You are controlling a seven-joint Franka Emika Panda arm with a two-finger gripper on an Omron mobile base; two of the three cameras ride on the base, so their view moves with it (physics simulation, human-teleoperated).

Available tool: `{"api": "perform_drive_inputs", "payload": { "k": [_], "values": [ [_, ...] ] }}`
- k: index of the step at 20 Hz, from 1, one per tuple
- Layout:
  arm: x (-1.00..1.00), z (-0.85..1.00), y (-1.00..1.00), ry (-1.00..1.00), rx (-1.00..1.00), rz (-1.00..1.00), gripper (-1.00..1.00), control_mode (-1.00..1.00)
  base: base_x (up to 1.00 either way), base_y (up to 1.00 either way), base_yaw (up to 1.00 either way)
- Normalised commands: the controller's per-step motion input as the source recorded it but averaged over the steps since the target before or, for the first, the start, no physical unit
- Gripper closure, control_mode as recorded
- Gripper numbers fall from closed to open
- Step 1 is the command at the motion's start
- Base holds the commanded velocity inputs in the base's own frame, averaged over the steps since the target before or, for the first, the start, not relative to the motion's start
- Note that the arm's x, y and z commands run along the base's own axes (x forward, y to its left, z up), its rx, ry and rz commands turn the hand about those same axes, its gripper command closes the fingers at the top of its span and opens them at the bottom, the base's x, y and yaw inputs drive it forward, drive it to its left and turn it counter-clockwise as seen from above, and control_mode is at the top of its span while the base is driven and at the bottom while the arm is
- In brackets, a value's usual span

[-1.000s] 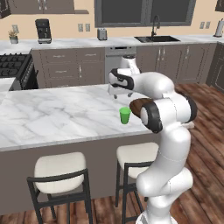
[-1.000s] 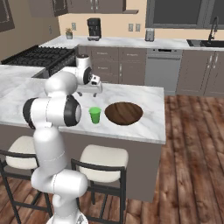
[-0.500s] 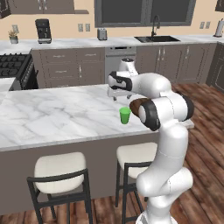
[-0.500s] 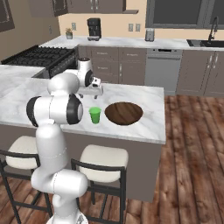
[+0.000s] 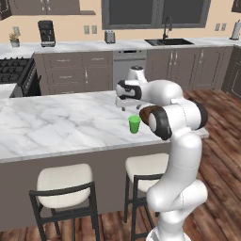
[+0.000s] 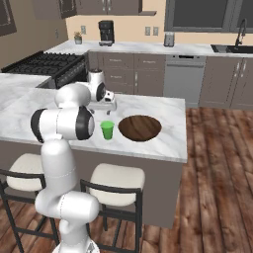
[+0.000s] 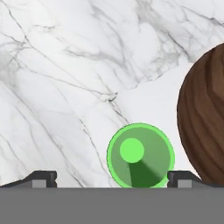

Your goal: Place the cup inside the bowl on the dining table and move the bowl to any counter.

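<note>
Fingers (image 7: pixel 41 178) spread wide above upright cup (image 7: pixel 140 155), beside bowl (image 7: pixel 204 120).

marble-look dining table (image 6: pixel 163 136) is white, grey-veined; the bowl (image 6: pixel 140 127) looks like dark wood grain; the cup (image 7: pixel 141 155) plain smooth green

Two cushioned stools (image 5: pixel 63 180), coffee maker (image 5: pixel 46 32), black stove (image 6: pixel 47 63), dishwasher (image 6: pixel 182 75)

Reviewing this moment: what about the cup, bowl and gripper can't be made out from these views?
- Bowl: in the left base view the arm hides it; in the hand view the right edge cuts it off.
- Gripper: hand view shows just the open fingertips, so its height above the cup is unclear; in the base views just the fingertips show below the hand.
- Cup's underside: hidden from above in the hand view.
</note>
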Motion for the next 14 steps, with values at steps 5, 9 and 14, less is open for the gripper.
{"api": "perform_drive_inputs", "payload": {
  "k": [5,9,14],
  "values": [
    [0.01,-0.19,0.0,0.0,0.0,0.0,-1.0,-1.0,0.0,0.0,0.0],
    [0.0,-0.18,0.0,0.0,0.0,0.0,-1.0,-1.0,0.0,0.0,0.0],
    [0.0,-0.19,0.0,0.0,0.0,0.0,-1.0,-1.0,0.0,0.0,0.0]
  ]
}}
